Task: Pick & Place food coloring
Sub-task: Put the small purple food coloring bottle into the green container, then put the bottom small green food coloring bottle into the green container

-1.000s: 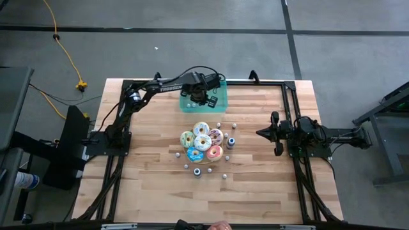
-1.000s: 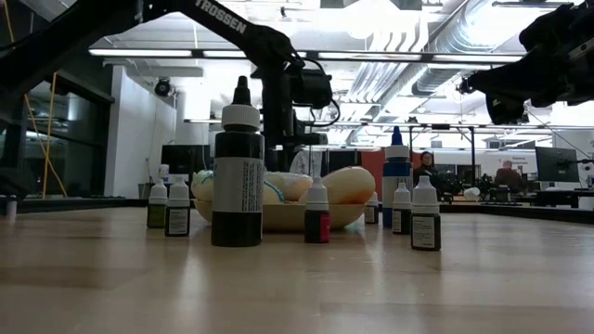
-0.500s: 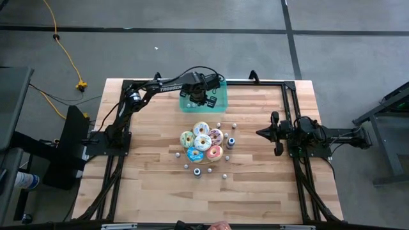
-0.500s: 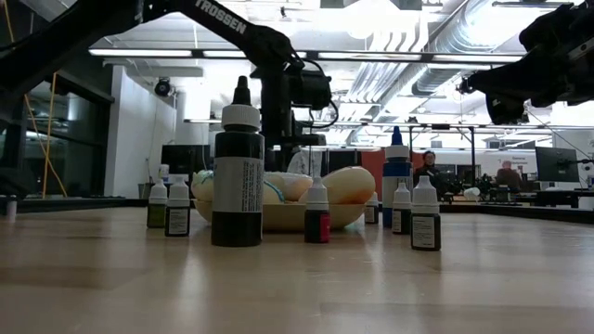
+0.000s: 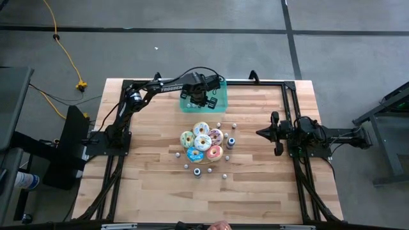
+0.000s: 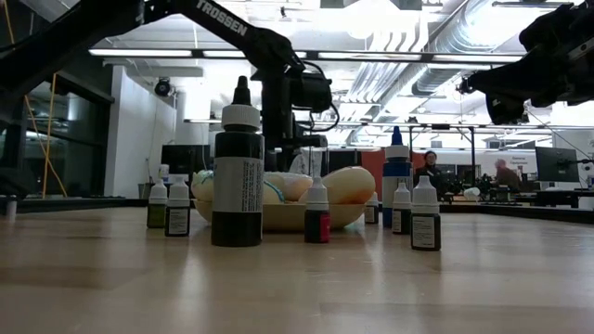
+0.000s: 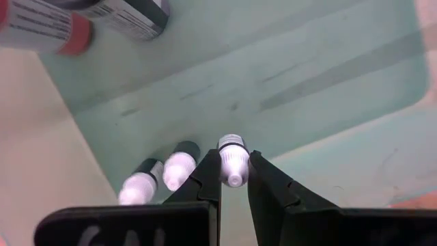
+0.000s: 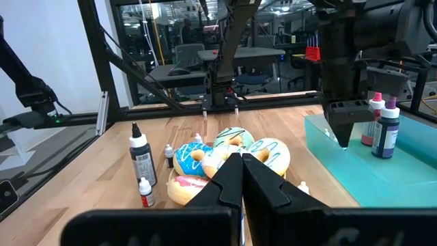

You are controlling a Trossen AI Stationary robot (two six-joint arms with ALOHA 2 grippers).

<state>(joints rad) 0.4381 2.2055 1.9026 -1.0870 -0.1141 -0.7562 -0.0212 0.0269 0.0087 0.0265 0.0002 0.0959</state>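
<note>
Reaching over the teal tray [image 5: 220, 102] in the upper middle of the high view, the left gripper [image 7: 234, 179] has its fingers clamped on a small white-capped bottle [image 7: 233, 158] — held above the tray floor, cap toward the camera. Two more small bottles [image 7: 164, 174] stand upright in the tray just beside it, and two larger bottles [image 7: 75, 20] sit in the tray's far corner. At frame centre in the high view the donuts [image 5: 202, 142] sit clustered, with the rest of the food coloring [image 5: 231, 142] scattered close around them on the wooden table [image 5: 153, 185]; in the low view these stand upright, a tall dark bottle [image 6: 238, 176] left of centre and a blue-capped bottle [image 6: 396, 176] to the right. Right gripper [image 5: 261, 133] waits at centre right, well apart from the donuts — fingers together, nothing between them.
</note>
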